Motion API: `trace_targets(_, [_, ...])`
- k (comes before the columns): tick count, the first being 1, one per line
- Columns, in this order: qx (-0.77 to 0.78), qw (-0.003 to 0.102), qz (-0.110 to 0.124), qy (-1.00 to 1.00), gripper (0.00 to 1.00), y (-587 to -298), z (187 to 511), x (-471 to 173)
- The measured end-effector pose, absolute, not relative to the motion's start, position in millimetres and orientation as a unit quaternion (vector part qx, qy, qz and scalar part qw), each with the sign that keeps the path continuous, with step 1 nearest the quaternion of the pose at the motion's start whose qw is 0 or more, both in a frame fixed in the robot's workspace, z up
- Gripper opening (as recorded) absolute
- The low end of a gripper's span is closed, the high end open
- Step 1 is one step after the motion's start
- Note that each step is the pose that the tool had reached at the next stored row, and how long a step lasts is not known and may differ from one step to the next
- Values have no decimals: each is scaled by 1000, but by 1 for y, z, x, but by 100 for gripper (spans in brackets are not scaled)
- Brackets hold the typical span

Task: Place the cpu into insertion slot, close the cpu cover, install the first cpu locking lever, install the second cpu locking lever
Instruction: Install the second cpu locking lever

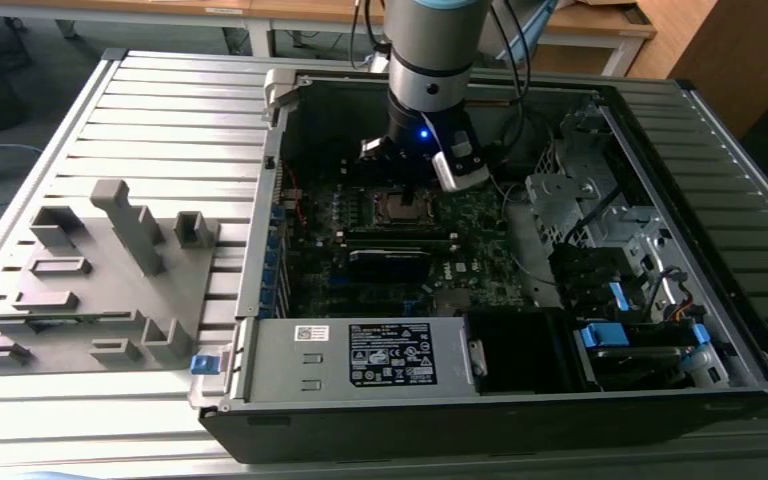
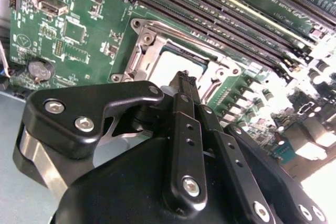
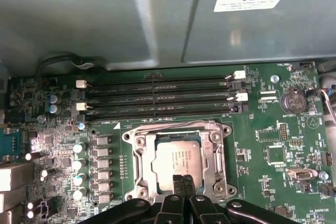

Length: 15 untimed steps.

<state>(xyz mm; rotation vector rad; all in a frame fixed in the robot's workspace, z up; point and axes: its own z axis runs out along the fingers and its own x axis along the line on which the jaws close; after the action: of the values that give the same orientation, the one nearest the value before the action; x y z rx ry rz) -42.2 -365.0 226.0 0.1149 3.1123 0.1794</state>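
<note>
The cpu [image 3: 177,157], a flat square chip with a dull silver top, lies in the insertion slot [image 3: 137,178] on the green motherboard [image 3: 273,129]. The cpu cover [image 3: 214,153], a silver frame, lies flat around it. I cannot tell how the locking levers stand. My gripper [image 3: 183,181] is shut with nothing between its black fingers, and its tip hangs just over one edge of the chip. The second wrist view shows the shut gripper [image 2: 185,78] against the bright cpu [image 2: 176,61]. In the exterior view the arm [image 1: 427,70] stands over the insertion slot [image 1: 404,208].
Long black memory slots [image 3: 157,95] run beside the socket, with the grey case wall [image 3: 105,19] past them. A row of capacitors [image 3: 79,166] and a coin battery [image 3: 294,100] flank it. A grey fixture [image 1: 104,280] lies at the exterior view's left, outside the case, and a power supply [image 1: 357,355] sits at the front.
</note>
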Motion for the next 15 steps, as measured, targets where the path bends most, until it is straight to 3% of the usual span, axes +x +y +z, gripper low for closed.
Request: trace_targets(15, [36, 11, 57, 998, 11, -358, 229, -42])
